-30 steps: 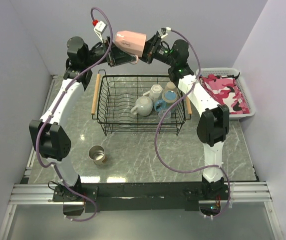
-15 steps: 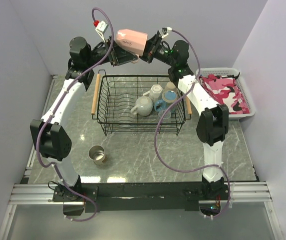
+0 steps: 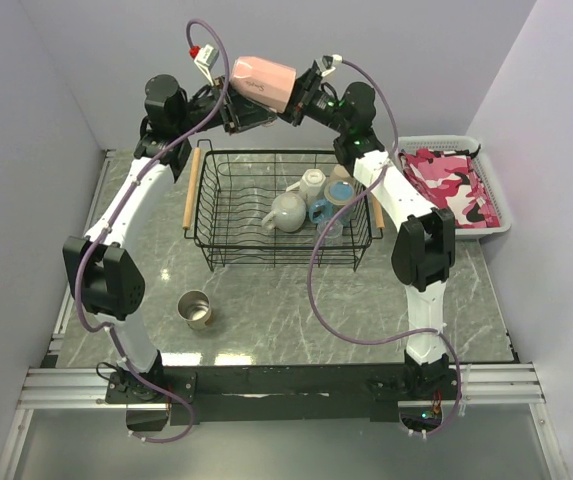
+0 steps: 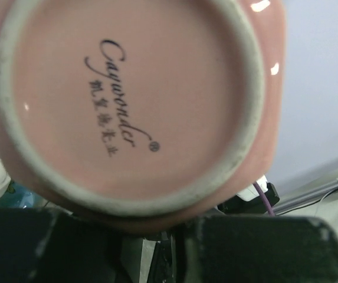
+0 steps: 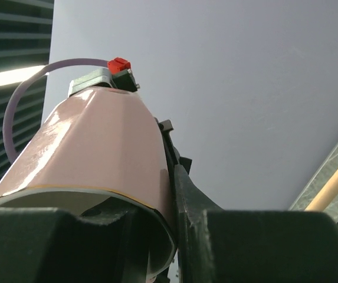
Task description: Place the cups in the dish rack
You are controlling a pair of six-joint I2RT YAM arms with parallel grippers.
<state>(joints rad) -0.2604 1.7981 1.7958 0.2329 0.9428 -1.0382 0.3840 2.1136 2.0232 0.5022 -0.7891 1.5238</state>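
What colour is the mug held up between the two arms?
Pink mug, with a pale ring under its base; clearest in the left wrist view.

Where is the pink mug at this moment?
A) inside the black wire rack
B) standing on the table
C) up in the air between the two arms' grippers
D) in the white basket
C: the pink mug hangs above the dish rack's far edge, the right gripper clamped on its rim and the left gripper closed on its handle.
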